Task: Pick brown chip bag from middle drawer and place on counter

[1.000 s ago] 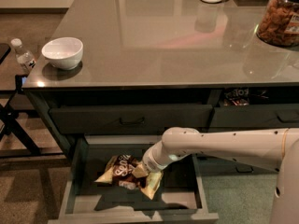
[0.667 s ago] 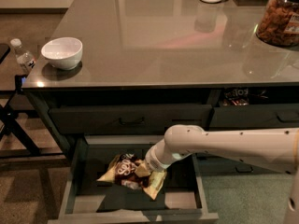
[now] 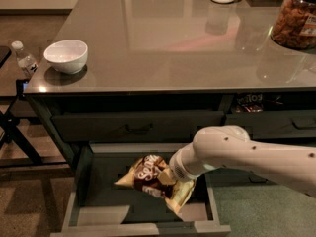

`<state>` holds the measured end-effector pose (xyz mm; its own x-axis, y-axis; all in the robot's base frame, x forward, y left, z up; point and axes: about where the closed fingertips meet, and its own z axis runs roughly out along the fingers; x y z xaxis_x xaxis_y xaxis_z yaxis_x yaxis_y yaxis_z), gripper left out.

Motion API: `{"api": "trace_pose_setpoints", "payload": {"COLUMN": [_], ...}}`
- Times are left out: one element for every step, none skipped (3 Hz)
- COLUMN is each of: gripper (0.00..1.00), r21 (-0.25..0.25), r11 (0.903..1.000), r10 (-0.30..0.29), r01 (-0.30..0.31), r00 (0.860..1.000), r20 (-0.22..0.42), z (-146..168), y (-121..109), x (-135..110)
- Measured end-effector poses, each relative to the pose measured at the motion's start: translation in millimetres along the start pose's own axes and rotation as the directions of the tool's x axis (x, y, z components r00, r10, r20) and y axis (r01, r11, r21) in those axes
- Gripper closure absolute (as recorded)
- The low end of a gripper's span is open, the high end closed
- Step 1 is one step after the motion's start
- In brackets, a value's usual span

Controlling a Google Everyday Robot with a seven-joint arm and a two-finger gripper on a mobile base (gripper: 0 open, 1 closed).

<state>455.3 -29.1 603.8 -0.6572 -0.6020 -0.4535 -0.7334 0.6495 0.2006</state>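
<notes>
Now the gripper, jaws gripping the brown chip bag, has moved rightward in the middle drawer.

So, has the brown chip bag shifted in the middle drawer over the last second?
Yes. The brown chip bag has moved right and slightly up, away from the middle drawer's left wall, with the gripper at its right side.

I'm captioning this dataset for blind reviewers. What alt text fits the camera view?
A white robot arm reaches into the open middle drawer, its gripper at the brown chip bag inside. Above, the glossy counter holds a white bowl and a snack jar.
</notes>
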Motion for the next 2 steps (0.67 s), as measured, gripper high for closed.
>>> {"api": "trace_pose_setpoints", "payload": {"gripper": [1.00,1.00], "r21": [0.030,0.028], "r11": [0.9994,0.9994], "r10": [-0.020,-0.019], "r01": [0.020,0.019], "r00": [1.000,1.000], "r20": [0.014,0.014], "z": [-13.5,-12.6], "y": [-0.7,-0.6], "x": [-8.9,-8.4]}}
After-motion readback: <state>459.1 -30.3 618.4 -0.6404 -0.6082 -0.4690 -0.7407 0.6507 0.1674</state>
